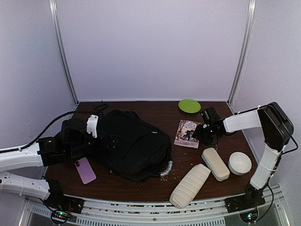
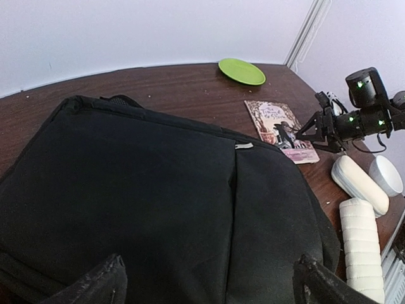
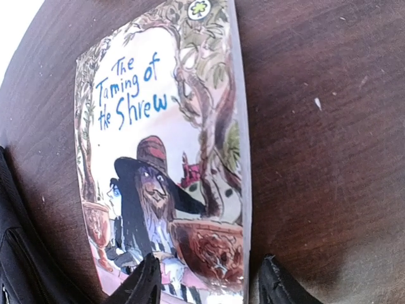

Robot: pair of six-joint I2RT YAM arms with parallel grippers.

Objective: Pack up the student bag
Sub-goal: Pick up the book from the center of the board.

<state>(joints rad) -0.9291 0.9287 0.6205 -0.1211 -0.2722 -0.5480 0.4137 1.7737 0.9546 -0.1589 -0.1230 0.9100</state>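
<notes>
The student bag (image 1: pixel 131 143), a large black backpack, lies flat at the left-middle of the brown table and fills the left wrist view (image 2: pixel 158 190). My left gripper (image 2: pixel 212 285) hovers over the bag's left side, open, its fingers wide apart with only black fabric below. A picture book (image 3: pixel 164 145), "The Taming of the Shrew", lies to the right of the bag (image 1: pixel 186 133). My right gripper (image 3: pixel 212 285) is low at the book's near right corner. It is open, one finger over the cover and the other over the bare table beside the book's edge.
A purple phone (image 1: pixel 85 170) lies at the bag's near left. A green plate (image 1: pixel 189 105) sits at the back. Near right are a white case (image 1: pixel 215 163), a ribbed cream pouch (image 1: pixel 190 185) and a white bowl (image 1: pixel 240 163). Crumbs dot the table.
</notes>
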